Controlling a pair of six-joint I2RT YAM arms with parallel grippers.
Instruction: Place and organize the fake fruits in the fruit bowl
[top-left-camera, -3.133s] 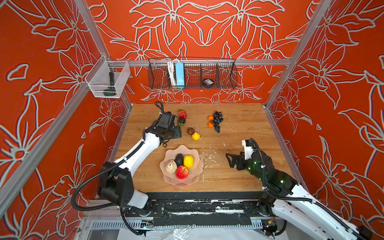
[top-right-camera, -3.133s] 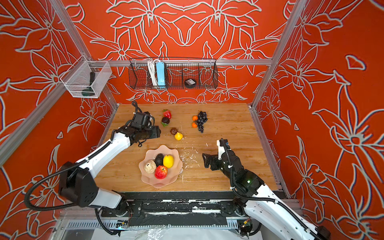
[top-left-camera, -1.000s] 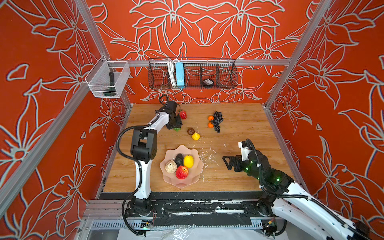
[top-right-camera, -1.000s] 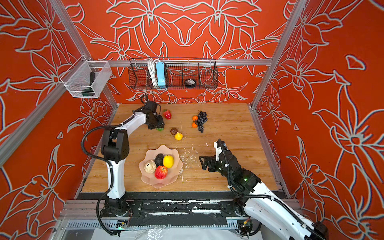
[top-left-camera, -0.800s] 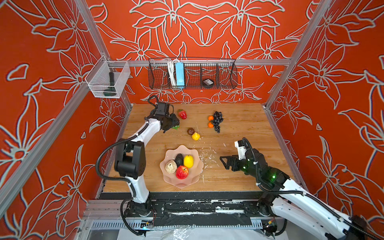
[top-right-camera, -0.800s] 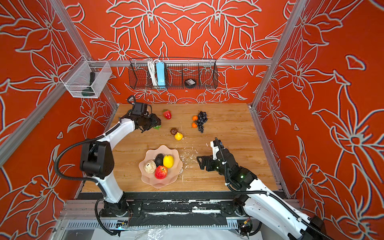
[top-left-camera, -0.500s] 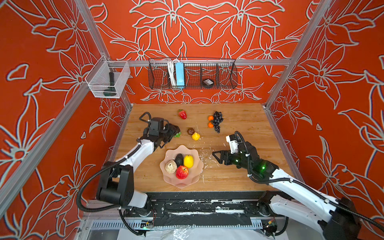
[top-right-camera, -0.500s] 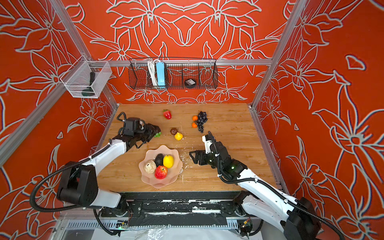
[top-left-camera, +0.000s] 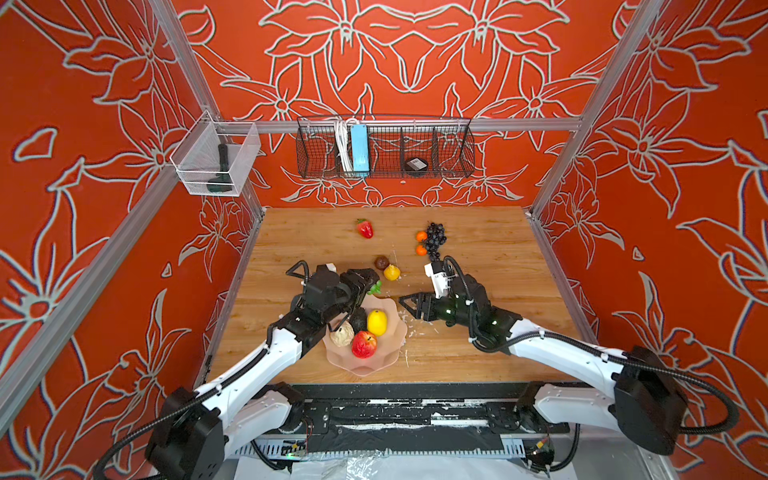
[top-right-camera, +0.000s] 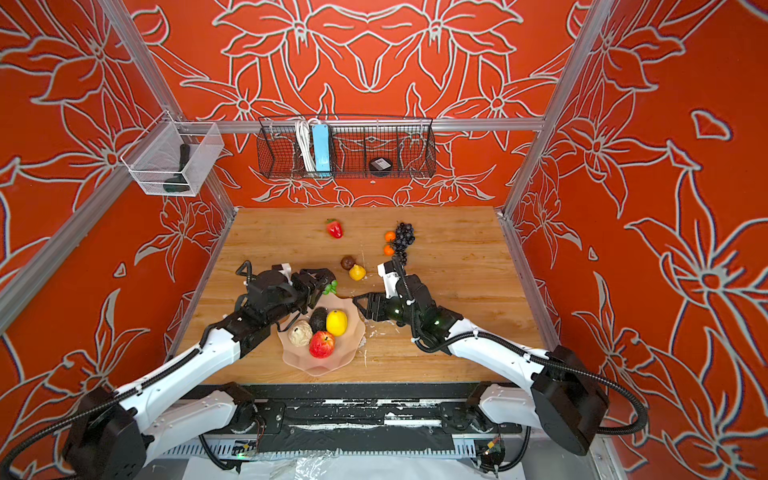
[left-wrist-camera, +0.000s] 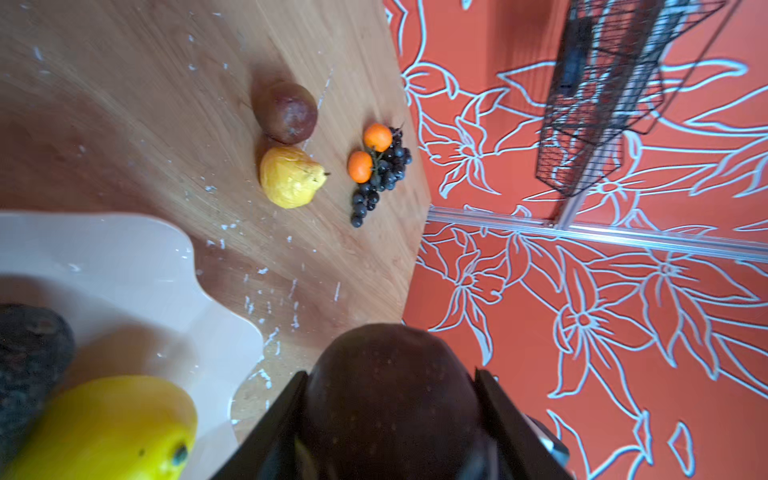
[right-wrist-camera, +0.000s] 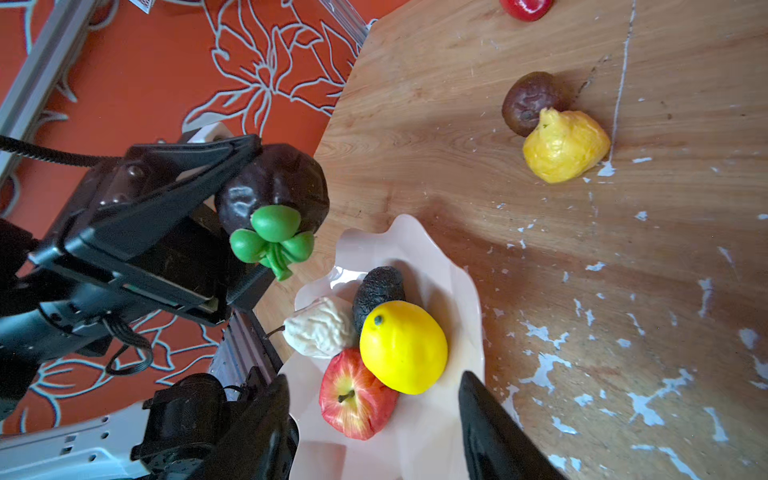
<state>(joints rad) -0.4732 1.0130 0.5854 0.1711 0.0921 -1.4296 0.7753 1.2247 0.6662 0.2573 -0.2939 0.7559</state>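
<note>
The pale pink fruit bowl sits near the table's front and holds a lemon, a red apple, a beige fruit and a dark avocado. My left gripper is shut on the dark mangosteen with green leaves, just above the bowl's far left rim. My right gripper hangs open at the bowl's right rim, to the right of the lemon. On the table lie a strawberry, a grape bunch, two oranges, a brown fruit and a small yellow fruit.
A black wire basket hangs on the back wall and a clear bin on the left rail. White flecks speckle the wood right of the bowl. Orange walls close in three sides of the table.
My left gripper carried the mangosteen from the table's back left forward to the bowl's rim. My right gripper moved left to the bowl's right rim and its jaws narrowed.
</note>
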